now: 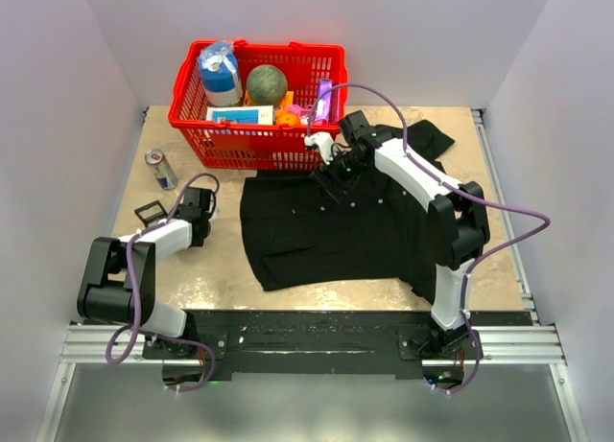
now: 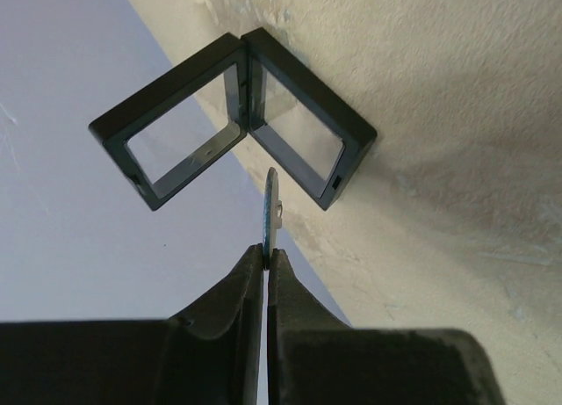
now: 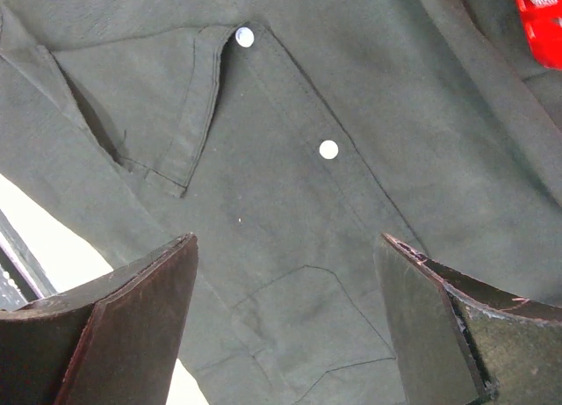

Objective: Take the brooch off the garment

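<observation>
Left gripper (image 2: pixel 266 257): jaws pressed together on the brooch (image 2: pixel 270 207), a thin silvery-grey metal disc seen edge-on and standing upright out of the fingertips. The brooch is off the shirt and well apart from it, at the left side of the table (image 1: pixel 201 269).

Directly ahead of the brooch stands a black hinged frame case (image 2: pixel 237 115), opened to a right angle, with two square frames and clear panels. Whether disc and case touch cannot be told. The tabletop is beige and mottled.

Right gripper (image 3: pixel 290 321): jaws wide apart and holding nothing, hovering over the shirt (image 3: pixel 290 212). This is matte black woven cloth, lying flat, with stitched seams, a chest pocket (image 3: pixel 316 335) and a row of round white buttons (image 3: pixel 328 148) on the placket.

Beyond the shirt's collar stands a red plastic lattice basket (image 1: pixel 259 145) holding assorted items. A drinks can (image 1: pixel 161 169) stands to its left, near the case.
</observation>
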`<action>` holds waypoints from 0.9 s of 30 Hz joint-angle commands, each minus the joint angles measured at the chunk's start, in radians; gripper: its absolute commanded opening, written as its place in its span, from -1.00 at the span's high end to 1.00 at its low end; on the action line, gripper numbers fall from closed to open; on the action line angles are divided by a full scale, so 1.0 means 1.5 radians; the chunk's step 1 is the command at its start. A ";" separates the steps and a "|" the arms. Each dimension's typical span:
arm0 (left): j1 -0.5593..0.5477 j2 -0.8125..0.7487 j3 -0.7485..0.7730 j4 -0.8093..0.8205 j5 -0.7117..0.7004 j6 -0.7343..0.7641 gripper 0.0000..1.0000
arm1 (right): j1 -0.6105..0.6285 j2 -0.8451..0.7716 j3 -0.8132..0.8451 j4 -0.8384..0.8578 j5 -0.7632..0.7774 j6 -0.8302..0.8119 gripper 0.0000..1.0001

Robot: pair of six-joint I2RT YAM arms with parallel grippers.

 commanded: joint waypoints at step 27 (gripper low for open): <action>0.043 0.127 0.095 0.086 0.021 0.037 1.00 | 0.014 -0.013 -0.026 0.017 0.034 -0.029 -0.72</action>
